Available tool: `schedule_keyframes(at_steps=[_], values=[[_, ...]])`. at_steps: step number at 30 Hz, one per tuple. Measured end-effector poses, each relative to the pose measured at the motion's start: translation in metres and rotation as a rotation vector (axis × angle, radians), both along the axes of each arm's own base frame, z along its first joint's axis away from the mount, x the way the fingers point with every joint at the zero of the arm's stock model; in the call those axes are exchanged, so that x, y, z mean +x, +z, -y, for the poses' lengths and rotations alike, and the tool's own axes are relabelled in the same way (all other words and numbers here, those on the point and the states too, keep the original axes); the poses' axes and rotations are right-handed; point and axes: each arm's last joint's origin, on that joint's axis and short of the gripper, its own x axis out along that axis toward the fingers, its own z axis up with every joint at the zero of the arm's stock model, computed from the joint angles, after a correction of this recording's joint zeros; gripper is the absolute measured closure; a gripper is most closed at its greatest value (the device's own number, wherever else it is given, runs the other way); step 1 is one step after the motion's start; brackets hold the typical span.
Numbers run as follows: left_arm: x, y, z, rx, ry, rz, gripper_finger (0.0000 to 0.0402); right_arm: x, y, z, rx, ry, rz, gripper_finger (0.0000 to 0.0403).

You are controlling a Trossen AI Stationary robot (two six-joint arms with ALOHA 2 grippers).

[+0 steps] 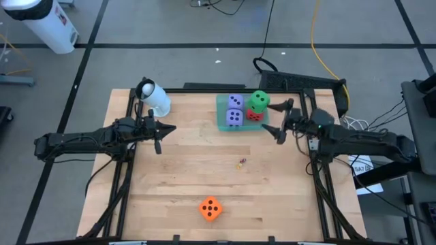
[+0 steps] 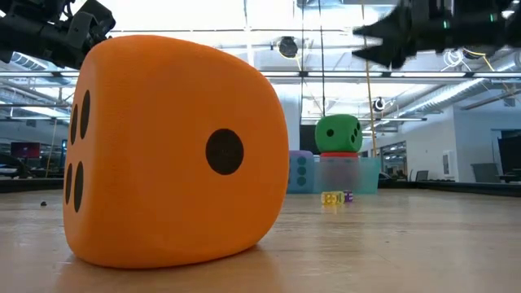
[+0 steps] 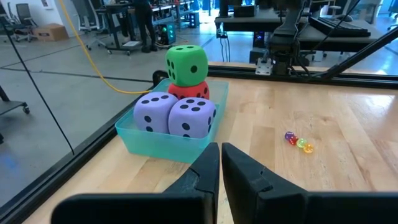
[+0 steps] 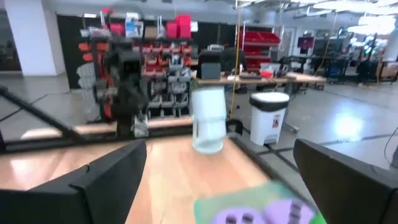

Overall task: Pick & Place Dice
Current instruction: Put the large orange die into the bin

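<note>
The teal tray (image 1: 223,116) at the table's far side holds two purple-blue dice (image 1: 234,109) side by side and a red die (image 1: 254,116). The green die (image 1: 259,101) sits on top of the red one (image 3: 189,92). The orange die (image 1: 210,208) rests alone on the table near the near edge and fills the low view (image 2: 171,155). My left gripper (image 1: 160,133) hovers shut left of the tray (image 3: 161,146). My right gripper (image 1: 276,122) hangs open just right of the tray, above table level (image 2: 391,41). The purple-blue dice (image 4: 261,214) show below its fingers.
A white cylinder (image 1: 153,97) stands at the far left corner of the table (image 4: 208,121). A few tiny coloured dice (image 1: 241,162) lie mid-table (image 3: 298,142). Bare wood stretches between the tray and the orange die. Black frame rails (image 1: 129,170) run along the table's edges.
</note>
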Motion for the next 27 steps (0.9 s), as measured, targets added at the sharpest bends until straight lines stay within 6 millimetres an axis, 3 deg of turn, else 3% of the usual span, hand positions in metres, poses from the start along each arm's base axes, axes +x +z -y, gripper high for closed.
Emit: schedule_keyframes(at_steps=[7,16,20,27], values=[[0.0,0.0,0.0,0.0,0.0,0.0,0.0371,-0.007,-0.046,-0.002,-0.022,-0.006,0.001,0.0008],[0.0,0.0,0.0,0.0,0.0,0.0,0.0371,-0.007,-0.053,-0.002,-0.02,-0.021,-0.038,0.0025],[0.0,0.0,0.0,0.001,0.0,0.004,0.0371,-0.006,-0.054,-0.006,-0.033,0.01,-0.051,0.0089],[0.001,0.02,0.0,0.009,0.001,0.204,0.0371,-0.005,-0.055,-0.017,-0.047,0.079,-0.03,0.0249]])
